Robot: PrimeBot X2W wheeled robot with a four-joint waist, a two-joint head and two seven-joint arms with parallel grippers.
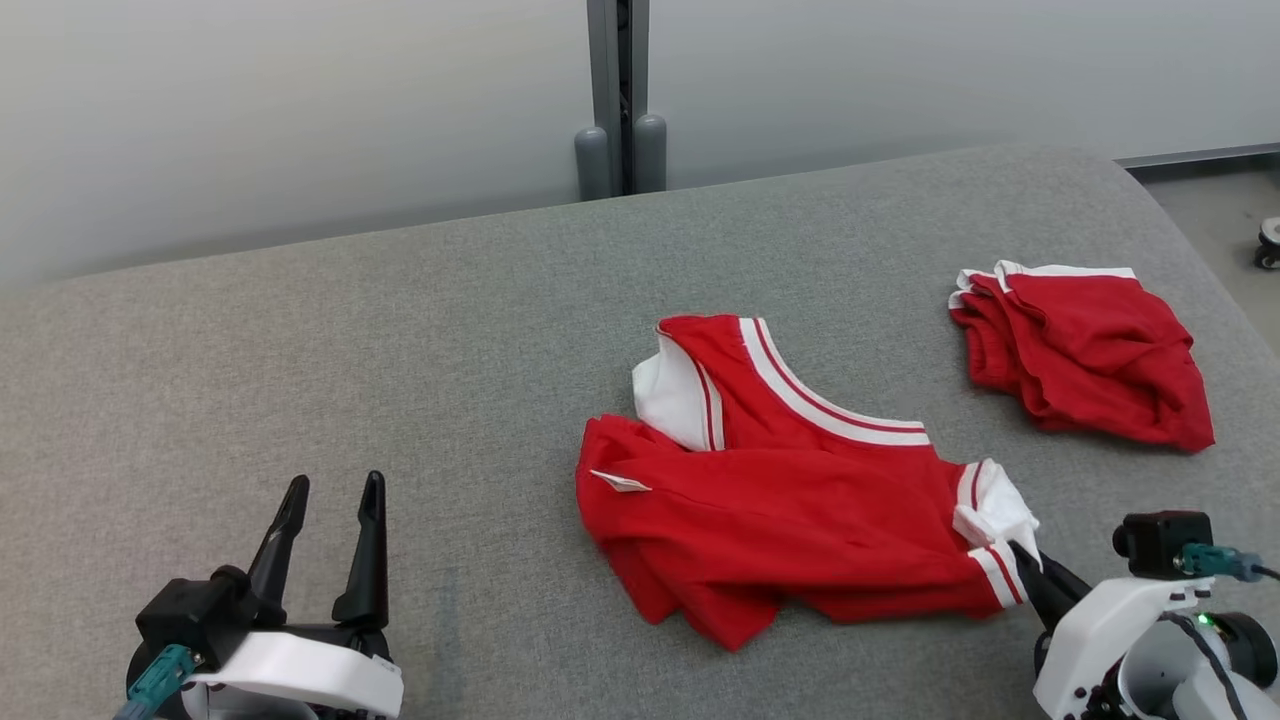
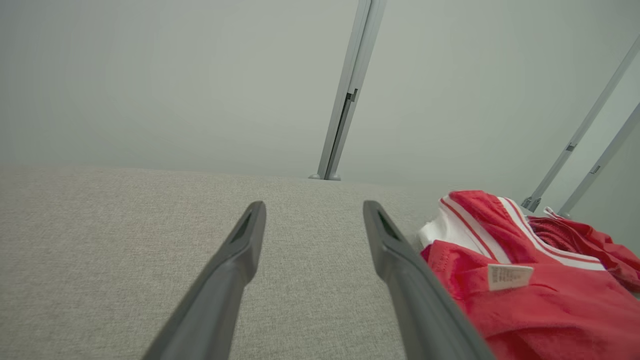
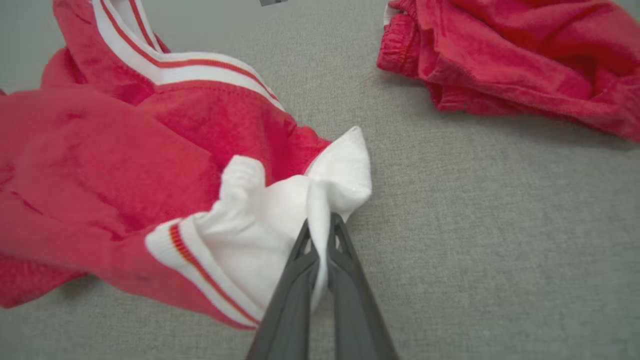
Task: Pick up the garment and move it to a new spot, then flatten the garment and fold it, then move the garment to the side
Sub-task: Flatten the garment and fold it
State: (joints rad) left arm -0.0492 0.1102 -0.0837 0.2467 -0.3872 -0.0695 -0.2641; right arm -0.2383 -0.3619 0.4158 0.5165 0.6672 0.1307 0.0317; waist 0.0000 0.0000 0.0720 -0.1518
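**Right jaws clamped on the shirt's white fold, left jaws wide**

Your right gripper (image 1: 1022, 552) sits at the near right corner of the gray bench (image 1: 400, 330). Its jaws are closed tight on a bunched white fold at the right end of the red shirt (image 1: 780, 500). In the right wrist view, the white cloth is pinched between the two dark fingers (image 3: 300, 280), right at their tips.

The shirt lies rumpled on the bench, right of the middle and toward the near edge. Its striped white trim faces the far edge, and a small white label (image 1: 620, 483) shows on its left end.

Your left gripper (image 1: 335, 485) is over the near left part of the bench with its jaws spread wide and nothing between them, well apart from the shirt.

A second red garment (image 1: 1090, 350) lies crumpled near the right edge, apart from the shirt.
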